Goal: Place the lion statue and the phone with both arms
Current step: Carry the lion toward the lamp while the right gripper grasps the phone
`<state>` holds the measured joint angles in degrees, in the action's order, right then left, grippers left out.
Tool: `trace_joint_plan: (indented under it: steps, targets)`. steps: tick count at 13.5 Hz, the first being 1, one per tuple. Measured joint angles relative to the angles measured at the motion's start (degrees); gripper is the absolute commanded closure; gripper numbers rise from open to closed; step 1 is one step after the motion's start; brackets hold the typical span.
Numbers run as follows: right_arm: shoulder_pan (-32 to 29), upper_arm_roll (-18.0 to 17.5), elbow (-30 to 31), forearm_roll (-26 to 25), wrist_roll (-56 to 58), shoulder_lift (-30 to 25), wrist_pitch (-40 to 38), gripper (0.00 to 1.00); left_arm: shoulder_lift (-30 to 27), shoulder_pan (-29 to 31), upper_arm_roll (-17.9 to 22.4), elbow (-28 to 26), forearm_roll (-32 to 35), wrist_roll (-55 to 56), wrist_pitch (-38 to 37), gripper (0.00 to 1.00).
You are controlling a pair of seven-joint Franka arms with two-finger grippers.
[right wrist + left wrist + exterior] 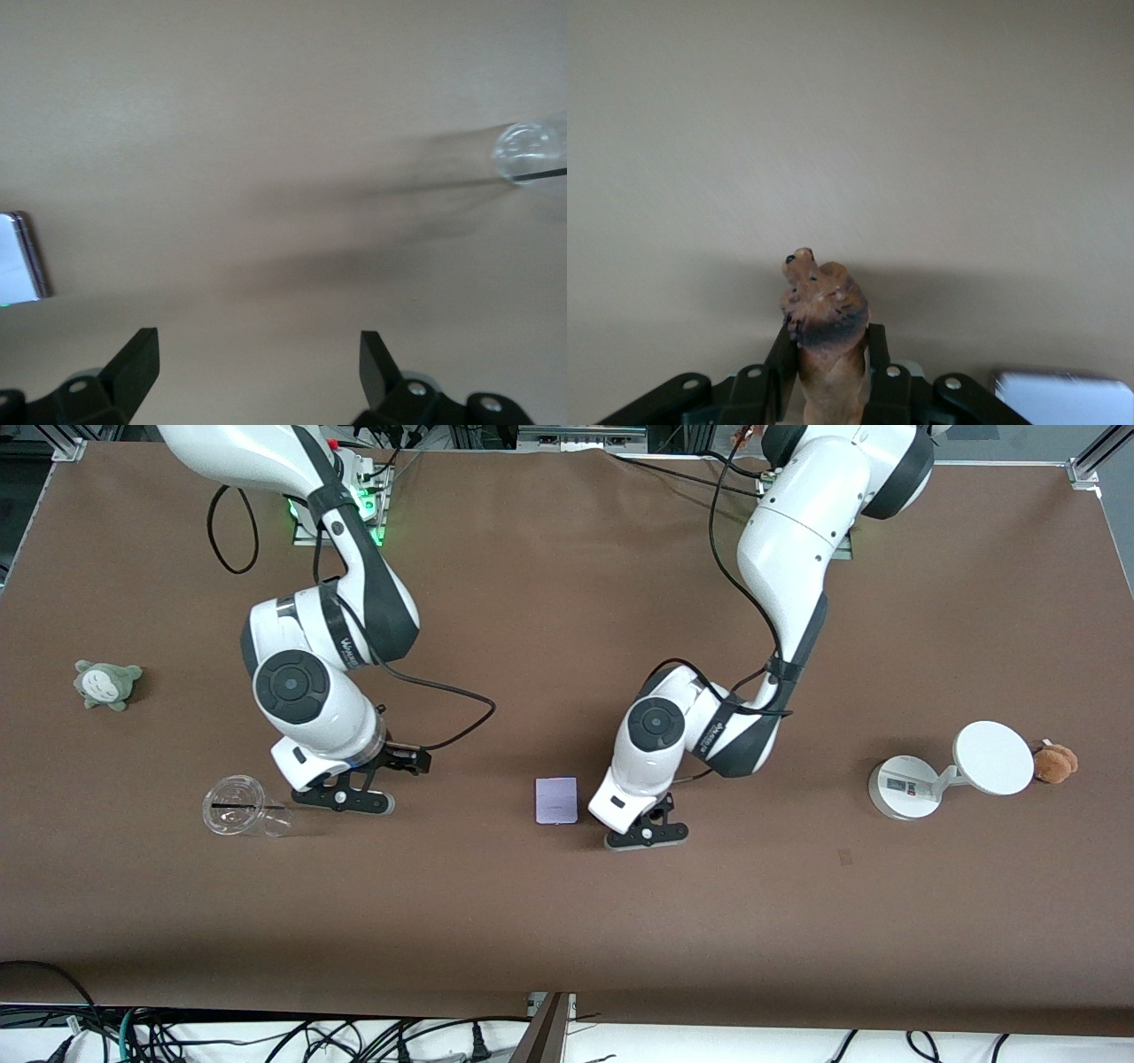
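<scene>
My left gripper (647, 835) hangs low over the table (567, 921), clamped on the lion (824, 332), whose long body runs out between the fingers (782, 367), dark mane and snout leading. It looks hard and moulded, with a rough painted mane. The phone (556, 800) lies flat just beside that gripper, toward the right arm's end: a thin, smooth lavender slab with rounded corners. My right gripper (344, 797), fingers (133, 365) spread and empty, sits by a clear cup (239, 807), well apart from the phone, so my left is nearer it.
</scene>
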<state>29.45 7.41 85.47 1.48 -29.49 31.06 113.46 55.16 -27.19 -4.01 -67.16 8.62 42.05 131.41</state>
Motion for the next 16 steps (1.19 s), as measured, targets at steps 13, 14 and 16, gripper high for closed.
trace_joint_plan:
  steps: [13, 14, 16]
  targets:
    - [14.4, -0.1, -2.7, 0.0, -13.3, 13.1, 23.8, 0.00, -25.9, 18.8, -0.4, -38.5, 0.1, -22.2, 10.7, 1.00]
    - [15.0, -0.1, -4.5, -0.1, -13.4, 14.9, 24.2, 0.00, -27.6, 20.7, -0.4, -41.9, 0.1, -24.6, 12.3, 1.00]
    - [15.4, 0.0, -7.8, -0.4, -13.4, 18.3, 26.1, 0.00, -29.9, 24.3, -0.4, -46.2, 0.1, -29.1, 13.7, 1.00]
